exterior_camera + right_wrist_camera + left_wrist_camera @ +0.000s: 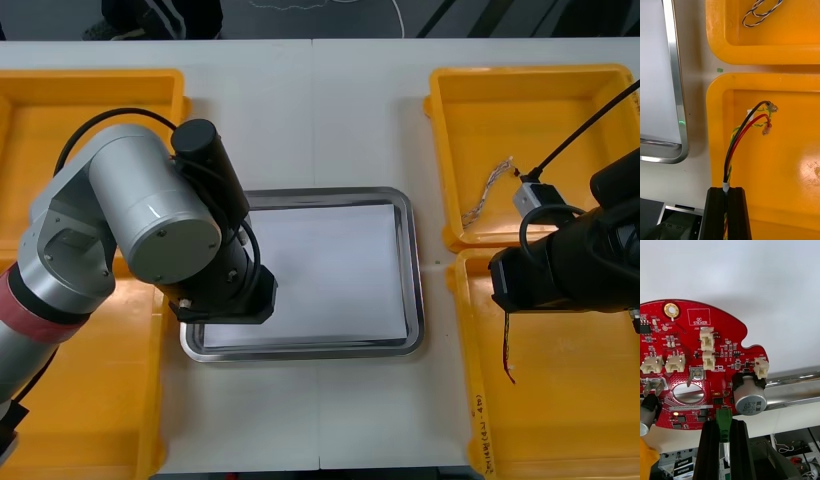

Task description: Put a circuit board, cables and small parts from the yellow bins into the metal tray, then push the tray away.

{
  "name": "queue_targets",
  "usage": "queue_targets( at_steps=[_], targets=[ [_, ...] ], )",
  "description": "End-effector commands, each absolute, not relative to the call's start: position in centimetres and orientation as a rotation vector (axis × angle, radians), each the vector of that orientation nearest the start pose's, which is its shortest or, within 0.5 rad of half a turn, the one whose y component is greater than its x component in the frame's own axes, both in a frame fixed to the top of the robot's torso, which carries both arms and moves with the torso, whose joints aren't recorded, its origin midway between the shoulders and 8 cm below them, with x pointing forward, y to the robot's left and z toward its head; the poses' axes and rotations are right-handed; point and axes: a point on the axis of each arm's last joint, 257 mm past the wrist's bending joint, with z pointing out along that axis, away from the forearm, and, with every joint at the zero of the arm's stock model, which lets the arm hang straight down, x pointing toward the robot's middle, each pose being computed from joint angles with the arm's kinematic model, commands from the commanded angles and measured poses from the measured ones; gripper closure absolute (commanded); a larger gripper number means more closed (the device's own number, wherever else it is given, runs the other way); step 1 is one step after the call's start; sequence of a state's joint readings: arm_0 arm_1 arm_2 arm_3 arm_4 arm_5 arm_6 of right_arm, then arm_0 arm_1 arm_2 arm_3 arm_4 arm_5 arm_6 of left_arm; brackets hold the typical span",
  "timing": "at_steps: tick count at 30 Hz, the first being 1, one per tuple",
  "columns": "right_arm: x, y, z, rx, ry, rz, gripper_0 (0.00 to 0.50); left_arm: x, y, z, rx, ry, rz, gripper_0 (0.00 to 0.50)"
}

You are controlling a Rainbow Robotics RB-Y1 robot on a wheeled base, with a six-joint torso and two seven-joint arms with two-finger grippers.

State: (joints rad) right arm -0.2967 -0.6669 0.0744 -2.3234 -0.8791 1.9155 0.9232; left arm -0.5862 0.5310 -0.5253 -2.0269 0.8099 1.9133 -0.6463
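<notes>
A round red circuit board (696,363) is held by its green connector, with my left gripper (724,422) shut on it. It hangs over the near left rim of the metal tray (790,390), whose inside is white. In the front view the left arm (160,220) covers the tray's far left corner. My right gripper (729,189) is shut on a red and yellow cable (748,131) with a black strand, above the near right yellow bin (790,168). The cable (508,350) dangles below the right arm (560,270).
A twisted blue and white cable (490,190) lies in the far right bin (450,150). Two more yellow bins (60,90) (100,400) stand on the left. The tray's right rim (675,93) lies a short way from the right bins.
</notes>
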Motion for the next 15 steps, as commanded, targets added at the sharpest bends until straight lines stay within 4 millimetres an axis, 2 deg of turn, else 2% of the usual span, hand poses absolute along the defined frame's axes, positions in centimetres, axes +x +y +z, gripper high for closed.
queue_targets(
  at_steps=[1, 5, 11, 15],
  targets=[
    [35.7, -20.2, -18.9, -0.202, 2.734, 0.239, 0.5, 35.3, 9.6, -25.3, 0.134, 2.967, -0.135, 0.5],
    [35.7, -20.2, -18.9, -0.204, 2.733, 0.239, 0.5, 35.4, 9.2, -26.3, 0.115, 2.994, -0.126, 0.5],
    [35.8, -20.1, -18.9, -0.201, 2.731, 0.241, 0.5, 35.1, 9.9, -28.0, 0.112, 3.0, -0.046, 0.5],
    [35.8, -20.1, -18.9, -0.198, 2.729, 0.238, 0.5, 34.9, 10.0, -28.5, 0.111, 3.005, -0.04, 0.5]
  ],
)
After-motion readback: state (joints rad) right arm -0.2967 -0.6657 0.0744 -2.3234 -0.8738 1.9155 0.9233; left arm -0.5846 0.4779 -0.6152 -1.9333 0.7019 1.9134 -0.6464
